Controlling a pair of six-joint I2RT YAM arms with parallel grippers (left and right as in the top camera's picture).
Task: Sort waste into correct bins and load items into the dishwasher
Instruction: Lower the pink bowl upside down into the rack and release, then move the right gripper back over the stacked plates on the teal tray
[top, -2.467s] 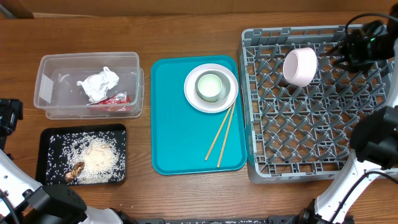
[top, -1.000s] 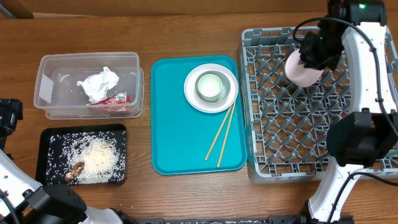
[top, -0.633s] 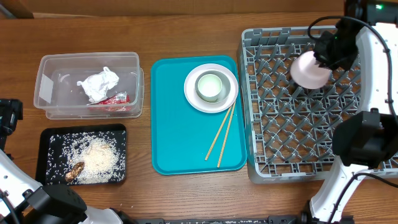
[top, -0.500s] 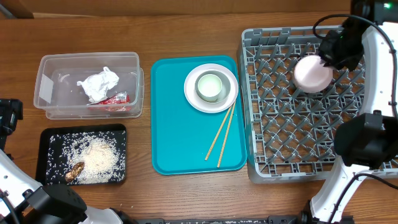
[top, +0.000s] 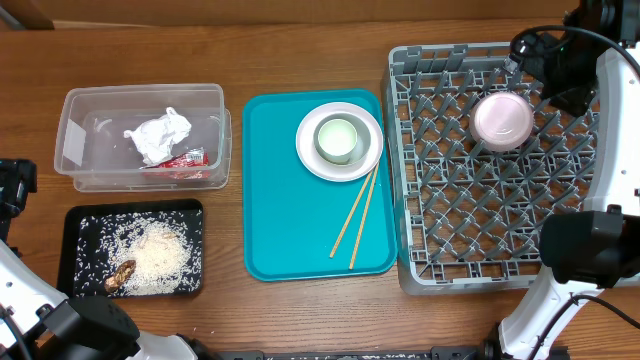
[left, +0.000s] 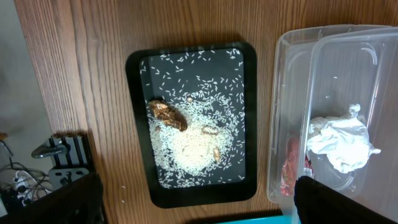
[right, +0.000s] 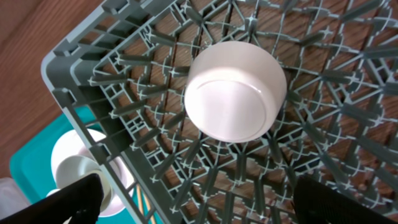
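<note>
A pale pink bowl (top: 503, 121) lies upside down on the grey dishwasher rack (top: 430, 250), near its back middle. My right gripper (top: 552, 70) hovers just beyond it, open and apart from it. In the right wrist view the bowl (right: 235, 99) sits free above the wide-spread dark fingers (right: 68, 202). A green cup (top: 338, 139) stands on a white plate (top: 372, 150) on the teal tray (top: 280, 220), with chopsticks (top: 357, 215) beside it. My left gripper (left: 199, 211) is open above the black tray of rice (left: 196, 124).
A clear plastic bin (top: 90, 110) at the back left holds crumpled paper (top: 158, 135) and a red wrapper (top: 182, 159). The black tray (top: 85, 225) with rice and brown scraps lies in front of it. My left arm (top: 12, 190) is at the table's left edge.
My right gripper carried the bowl rightward over the rack, turned it upside down, let it go and opened, pulling back toward the far right. The left arm stayed put.
</note>
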